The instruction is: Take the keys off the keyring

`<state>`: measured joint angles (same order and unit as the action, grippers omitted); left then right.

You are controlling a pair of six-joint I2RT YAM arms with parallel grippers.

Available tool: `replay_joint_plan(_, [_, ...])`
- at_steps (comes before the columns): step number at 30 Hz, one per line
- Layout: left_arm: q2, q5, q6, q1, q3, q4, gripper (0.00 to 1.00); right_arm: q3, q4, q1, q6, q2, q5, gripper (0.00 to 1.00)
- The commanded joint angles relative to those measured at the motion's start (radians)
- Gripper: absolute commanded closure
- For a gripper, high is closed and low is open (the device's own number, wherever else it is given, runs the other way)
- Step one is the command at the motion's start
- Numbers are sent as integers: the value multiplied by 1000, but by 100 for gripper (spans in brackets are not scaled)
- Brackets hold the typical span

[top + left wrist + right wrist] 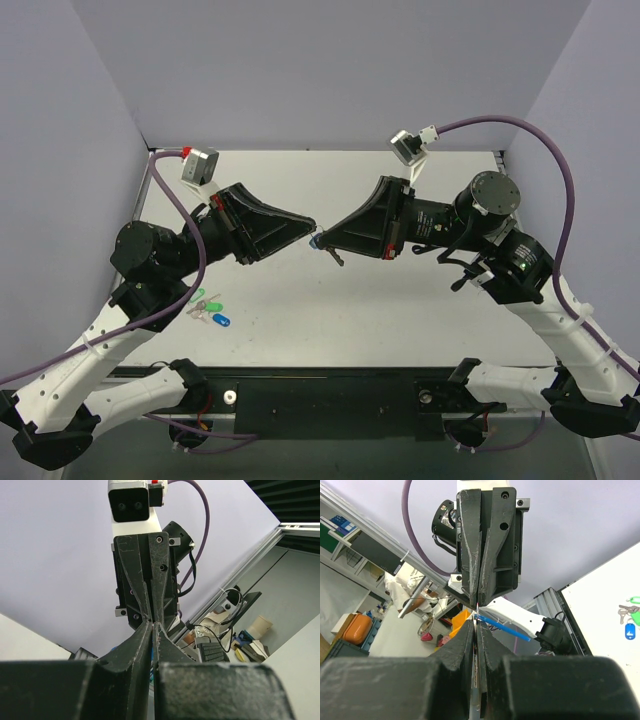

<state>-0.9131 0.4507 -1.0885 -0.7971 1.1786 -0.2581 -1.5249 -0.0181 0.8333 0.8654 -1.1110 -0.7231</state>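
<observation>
Barely visible, the keyring (316, 241) sits between left gripper (309, 230) and right gripper (324, 240).

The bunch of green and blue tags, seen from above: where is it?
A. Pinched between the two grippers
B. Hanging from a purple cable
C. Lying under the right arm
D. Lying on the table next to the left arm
D: the bunch of green and blue tags lies on the white table, close beside the left arm.

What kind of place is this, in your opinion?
Probably a robotics lab: a white table boxed in by plain walls, an aluminium frame, and cluttered desks beyond.
</observation>
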Motion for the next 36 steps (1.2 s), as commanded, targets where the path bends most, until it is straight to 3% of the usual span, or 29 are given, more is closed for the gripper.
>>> replay_joint_plan(1, [13, 28, 1, -4, 18, -27, 89, -37, 60, 9, -9, -10, -1, 100])
replay_joint_plan(5, [10, 43, 7, -2, 24, -17, 100, -31, 70, 9, 3, -6, 14, 100])
replay_joint_plan(24, [-116, 347, 121, -5, 226, 215, 100, -14, -12, 70, 11, 19, 53, 100])
replay_joint_plan(36, [-119, 370, 162, -4, 262, 329, 100, -43, -100, 115, -42, 8, 73, 100])
